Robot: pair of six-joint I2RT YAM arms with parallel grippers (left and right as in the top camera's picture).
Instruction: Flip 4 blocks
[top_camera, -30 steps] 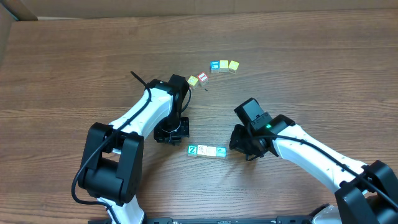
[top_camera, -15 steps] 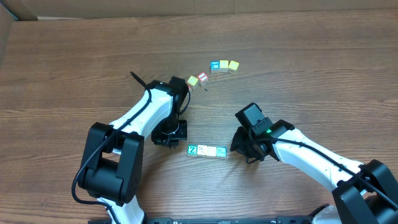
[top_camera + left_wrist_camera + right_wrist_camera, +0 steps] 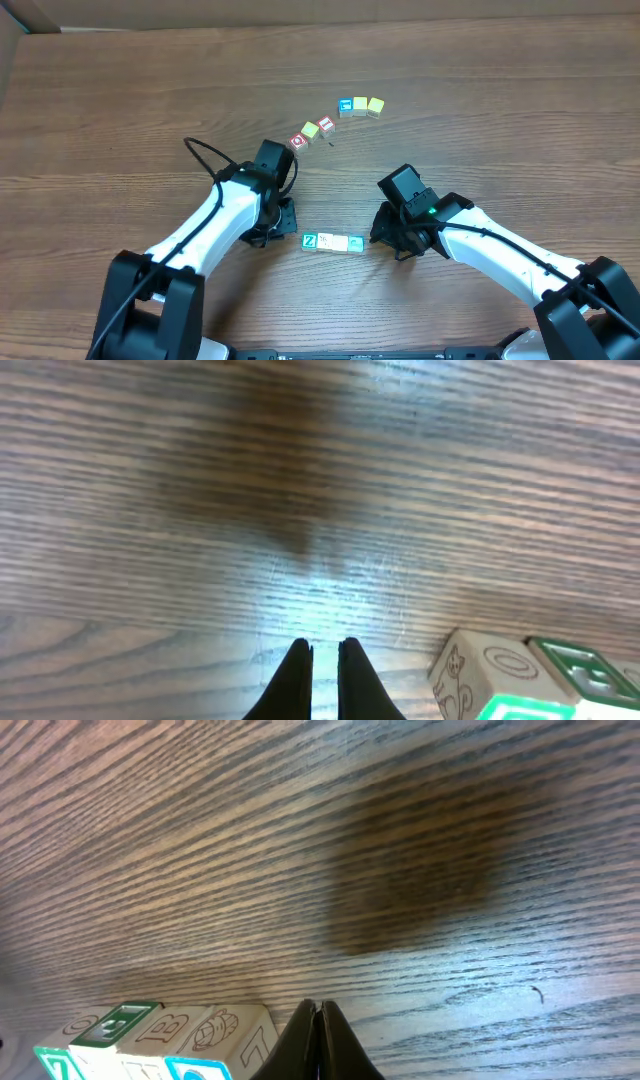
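A row of blocks lies at the table's near middle: a green Z block (image 3: 309, 241), a pale cream one (image 3: 325, 242), a yellowish one (image 3: 341, 243) and a teal-blue one (image 3: 357, 243). My left gripper (image 3: 272, 228) is shut and sits low just left of the row. In the left wrist view its tips (image 3: 322, 650) hold nothing, and the cream block with a cat drawing (image 3: 480, 672) is at the lower right. My right gripper (image 3: 383, 236) is shut just right of the row. Its tips (image 3: 320, 1008) stand beside the end block marked 7 (image 3: 235, 1035), holding nothing.
An arc of other small cubes lies farther back: a red-faced one (image 3: 298, 142), a yellow-green one (image 3: 310, 130), another red-faced one (image 3: 326, 124), then a blue one (image 3: 346, 105) and two yellow ones (image 3: 368, 104). Bare wood surrounds both arms.
My left arm has swung toward the front and to the left, uncovering the red-faced cube at the arc's end. Its gripper has turned a little, almost in place. The right arm shifted slightly down, then held still.
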